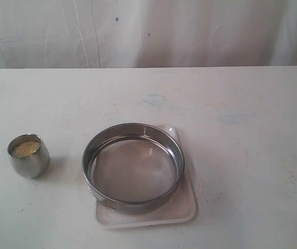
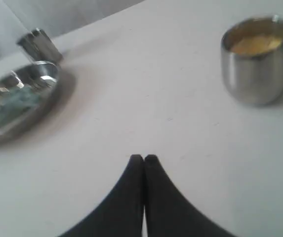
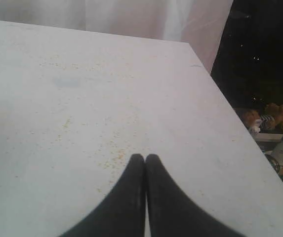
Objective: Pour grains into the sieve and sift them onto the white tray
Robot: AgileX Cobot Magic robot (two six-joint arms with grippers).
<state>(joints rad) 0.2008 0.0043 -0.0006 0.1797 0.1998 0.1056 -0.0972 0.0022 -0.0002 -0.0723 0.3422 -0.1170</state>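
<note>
A small steel cup (image 1: 29, 155) holding golden-yellow grains (image 1: 26, 149) stands on the table at the left. The sieve (image 1: 133, 167), a wide steel ring with a mesh bottom, sits empty on the white tray (image 1: 184, 210) at the front centre. Neither gripper shows in the exterior view. In the left wrist view my left gripper (image 2: 143, 157) is shut and empty over bare table, with the cup (image 2: 256, 64) and its grains (image 2: 256, 44) in view. A blurred steel dish lies at the frame's edge. My right gripper (image 3: 144, 156) is shut and empty above the table.
A few stray yellow grains (image 3: 114, 153) speckle the white table (image 1: 231, 104) by the right gripper. The table's edge (image 3: 230, 113) runs close by, with dark clutter beyond it. A white curtain (image 1: 148, 31) hangs behind the table. A blurred steel piece (image 2: 40, 44) shows past the steel dish.
</note>
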